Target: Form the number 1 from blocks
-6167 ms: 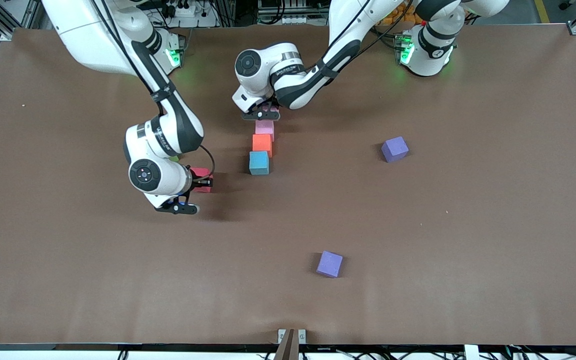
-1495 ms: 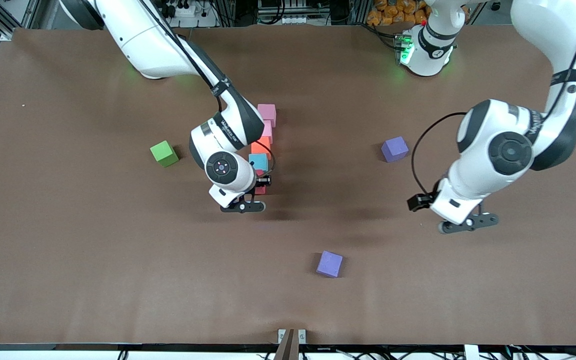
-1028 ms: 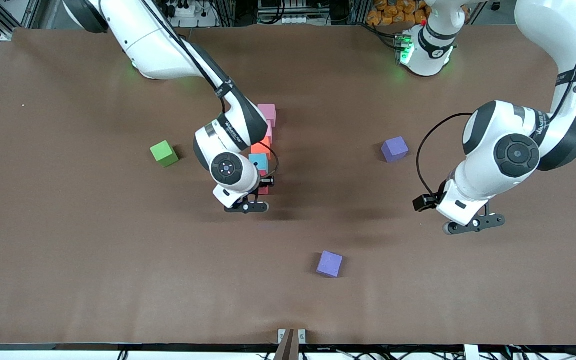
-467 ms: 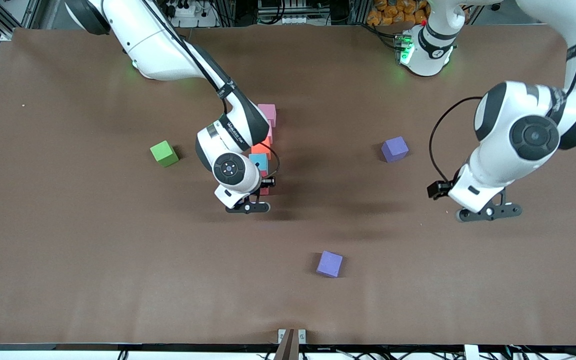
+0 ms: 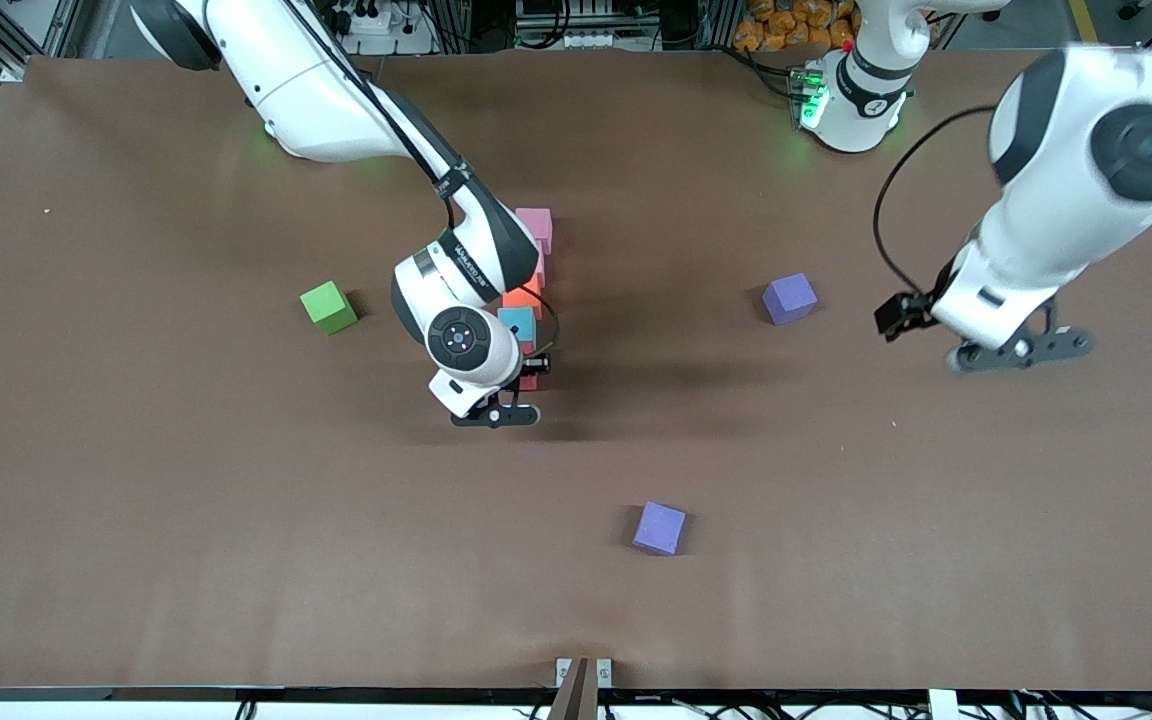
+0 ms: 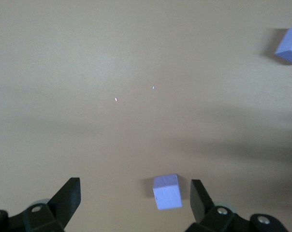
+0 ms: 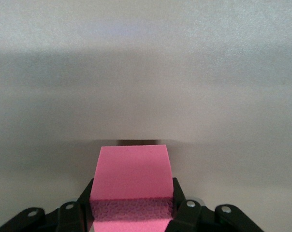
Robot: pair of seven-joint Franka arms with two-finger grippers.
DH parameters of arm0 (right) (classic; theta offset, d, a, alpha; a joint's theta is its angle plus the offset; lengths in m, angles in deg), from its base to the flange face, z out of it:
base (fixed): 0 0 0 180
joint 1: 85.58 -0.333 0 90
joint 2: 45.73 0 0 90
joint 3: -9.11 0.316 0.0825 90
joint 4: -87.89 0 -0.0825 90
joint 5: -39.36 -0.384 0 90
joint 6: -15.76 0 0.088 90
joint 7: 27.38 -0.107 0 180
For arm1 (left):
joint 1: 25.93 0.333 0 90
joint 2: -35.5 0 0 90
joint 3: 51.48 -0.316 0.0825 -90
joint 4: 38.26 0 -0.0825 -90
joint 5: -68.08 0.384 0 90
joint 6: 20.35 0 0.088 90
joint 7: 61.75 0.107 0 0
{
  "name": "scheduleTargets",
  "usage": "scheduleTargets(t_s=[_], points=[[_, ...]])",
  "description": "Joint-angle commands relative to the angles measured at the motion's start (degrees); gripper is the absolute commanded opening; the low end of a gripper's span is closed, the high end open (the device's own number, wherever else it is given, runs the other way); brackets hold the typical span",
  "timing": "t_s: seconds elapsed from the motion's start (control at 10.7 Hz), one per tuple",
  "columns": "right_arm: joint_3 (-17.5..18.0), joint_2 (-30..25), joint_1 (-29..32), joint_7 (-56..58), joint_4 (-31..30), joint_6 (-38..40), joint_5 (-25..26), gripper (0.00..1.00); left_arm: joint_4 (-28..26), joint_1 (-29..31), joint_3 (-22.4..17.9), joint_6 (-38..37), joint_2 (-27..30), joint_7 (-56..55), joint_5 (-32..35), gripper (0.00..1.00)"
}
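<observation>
1. Count of blocks: five. Two pink, of which only the top pink block (image 5: 535, 226) shows clearly, the second mostly hidden under the right arm; one orange block (image 5: 526, 297); one light blue block (image 5: 518, 323); one red block (image 7: 131, 180).
2. Others: one green cube (image 5: 328, 306); two purple cubes, one (image 5: 789, 298) toward the left arm's end, one (image 5: 659, 527) nearer the front camera.
3. The line's long axis runs 12 to 6 o'clock in the front view, the pink end at 12 and the red block at 6, near the table (image 5: 136, 520) centre.
4. The right gripper (image 5: 514, 385) sits low at the line's 6 o'clock end, jaws narrowed and clamped on the red block; the right arm covers part of the line.
5. The left gripper (image 5: 1021, 350) hangs over bare table at 3 o'clock from the line, jaws wide, nothing between them.
6. The green cube lies at 9 o'clock, well apart.
</observation>
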Motion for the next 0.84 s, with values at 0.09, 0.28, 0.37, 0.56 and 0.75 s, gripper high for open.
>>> scheduleTargets(t_s=[0.09, 0.28, 0.37, 0.56, 0.75], points=[[-0.2, 1.2, -0.1, -1.3, 1.8, 0.7, 1.0, 0.9, 4.9, 0.1, -0.9, -6.5, 2.8, 2.6, -1.9, 1.0], [-0.2, 1.1, -0.1, -2.5, 1.8, 0.8, 1.0, 1.0, 9.8, 2.9, 0.9, -9.3, 2.0, 3.1, -1.8, 1.0], [-0.2, 1.1, 0.0, -2.7, 1.8, 0.8, 0.9, 1.0, 11.3, 4.3, 2.2, -10.0, 1.7, 3.1, -1.8, 1.0], [-0.2, 0.6, 0.4, -2.6, 2.2, 1.0, 0.9, 1.0, 12.8, 5.6, 3.4, -11.8, 1.7, 3.3, -1.7, 1.0], [-0.4, -0.2, 0.9, -2.8, 5.3, 5.0, 0.4, 1.0, 14.2, 5.6, 3.0, -13.2, 1.7, 7.1, -1.8, 1.0]])
